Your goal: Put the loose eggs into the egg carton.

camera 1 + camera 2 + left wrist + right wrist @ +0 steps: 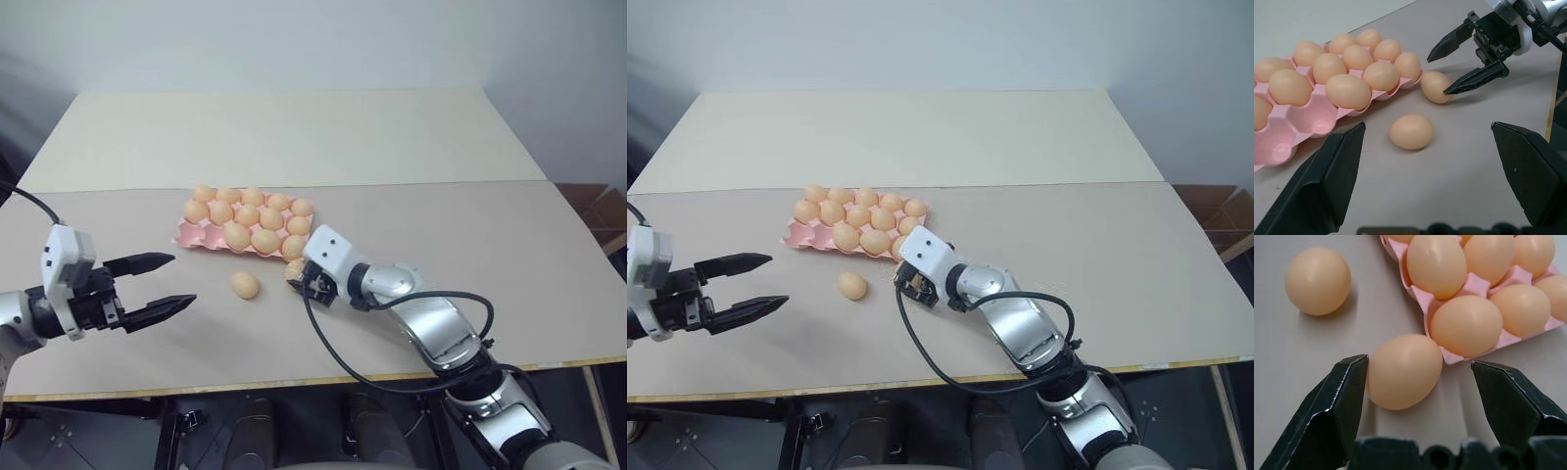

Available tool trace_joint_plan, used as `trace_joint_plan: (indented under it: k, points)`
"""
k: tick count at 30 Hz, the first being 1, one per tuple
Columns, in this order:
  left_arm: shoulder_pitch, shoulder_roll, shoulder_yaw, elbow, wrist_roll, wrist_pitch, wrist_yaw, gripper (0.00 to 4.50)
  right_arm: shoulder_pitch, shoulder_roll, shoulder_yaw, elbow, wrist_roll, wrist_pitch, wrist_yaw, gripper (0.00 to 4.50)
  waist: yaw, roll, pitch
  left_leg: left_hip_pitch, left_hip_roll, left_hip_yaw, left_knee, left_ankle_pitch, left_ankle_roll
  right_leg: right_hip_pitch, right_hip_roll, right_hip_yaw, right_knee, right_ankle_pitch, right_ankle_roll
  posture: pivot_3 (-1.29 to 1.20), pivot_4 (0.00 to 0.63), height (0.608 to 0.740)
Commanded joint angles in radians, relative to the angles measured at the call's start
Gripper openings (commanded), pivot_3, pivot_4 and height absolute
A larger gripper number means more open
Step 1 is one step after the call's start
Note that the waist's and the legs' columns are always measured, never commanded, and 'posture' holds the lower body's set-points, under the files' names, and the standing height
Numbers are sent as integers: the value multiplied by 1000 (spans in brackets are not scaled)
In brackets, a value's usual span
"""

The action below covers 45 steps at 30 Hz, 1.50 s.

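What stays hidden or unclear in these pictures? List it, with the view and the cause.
- Right gripper: in the eye views its white wrist housing covers the black fingers.
- Light orange-tan egg beside the pink moulded egg carton: in the left eye view the egg is mostly covered by that wrist.
- Left wrist view: the picture edge cuts off the carton, so its empty cups cannot be counted.
- Right wrist view: whether the finger touches the egg.

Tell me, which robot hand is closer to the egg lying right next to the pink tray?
The right gripper: its open fingers are at the egg beside the tray. The left gripper waits open, farther off.
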Motion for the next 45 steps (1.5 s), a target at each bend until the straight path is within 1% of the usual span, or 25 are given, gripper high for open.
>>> trace_joint_plan:
  k: [1,5,6,8,13,15,18,20,22,24,26,28,32,34,37,41,45]
  points:
    - [-16,16,20,-3,3,-24,-13,4500,-20,17,8,-39,-5,37,-10,3938,-1,0,0,0,0,0,0,0,0,0,0,0,0,0,0,0,150,740]
    - [-15,15,21,-6,6,-24,-18,4500,-28,45,19,-16,-6,82,-24,3938,-1,0,0,0,0,0,0,0,0,0,0,0,0,0,0,0,150,740]
    - [-16,16,22,-5,6,-23,-19,4500,-28,50,19,-11,-6,85,-24,3764,-1,0,0,0,0,0,0,0,0,0,0,0,0,0,0,0,150,740]
    - [-18,21,22,-4,8,-23,-22,4500,-27,54,16,-8,-4,95,-24,3342,-1,0,0,0,0,0,0,0,0,0,0,0,0,0,0,0,150,740]
    - [-17,23,27,-8,7,-18,-22,4500,-19,43,4,-22,3,97,-14,1702,-1,0,0,0,0,0,0,0,0,0,0,0,0,0,0,0,150,740]
    - [-13,22,30,-13,7,-18,-20,4500,-13,33,-15,-44,12,100,-9,1253,-1,0,0,0,0,0,0,0,0,0,0,0,0,0,0,0,150,740]
    - [-8,18,34,-19,6,-17,-17,4500,-8,6,-42,-92,33,121,9,1253,-1,0,0,0,0,0,0,0,0,0,0,0,0,0,0,0,150,740]
    - [-8,17,36,-17,8,-21,-15,4500,-10,-35,-66,-148,51,139,30,1253,-1,0,0,0,0,0,0,0,0,0,0,0,0,0,0,0,150,740]
    - [-9,17,45,-9,9,-23,-16,4500,-27,-72,-89,-195,72,152,54,1253,0,0,0,-1,0,0,0,0,0,0,0,0,0,0,1,0,150,740]
    - [-11,19,76,9,3,-19,-10,4500,-64,-100,-87,-208,70,132,67,1253,0,0,0,0,0,0,0,0,0,0,0,0,0,-1,2,0,150,740]
    - [-25,21,119,31,-10,1,18,4500,-116,-95,-84,-188,72,105,76,1253,-8,0,0,0,0,0,0,0,0,0,0,0,0,-2,3,0,150,740]
    - [-34,20,160,51,-20,17,41,4500,-175,-67,-72,-131,64,55,79,1253,-12,0,0,1,2,0,0,0,0,-1,2,0,0,-2,4,0,150,740]
    - [-16,21,198,63,-11,21,46,4500,-275,24,-49,67,33,-99,67,1253,-23,0,0,1,2,-1,-1,0,0,-1,3,0,0,-1,2,0,150,740]
    - [-1,22,211,57,-10,24,42,4500,-327,82,-42,200,6,-204,48,1253,-26,0,0,0,2,0,-1,0,0,-1,3,0,0,1,-1,0,150,740]
    - [19,19,228,42,-15,32,49,4500,-406,183,-50,407,-9,-351,32,1253,-30,-1,0,0,2,0,-1,0,0,-1,2,0,0,1,-1,0,150,740]
    - [34,7,230,11,-28,42,64,4500,-510,305,-52,697,-47,-547,0,1253,-32,-1,0,-1,2,-1,-1,0,0,-2,2,0,0,1,-2,0,150,740]
    - [32,1,224,-9,-38,53,82,4500,-592,417,-82,938,-51,-686,-19,1253,-32,-1,0,-1,2,0,-1,0,0,-2,2,0,1,1,-2,0,150,740]
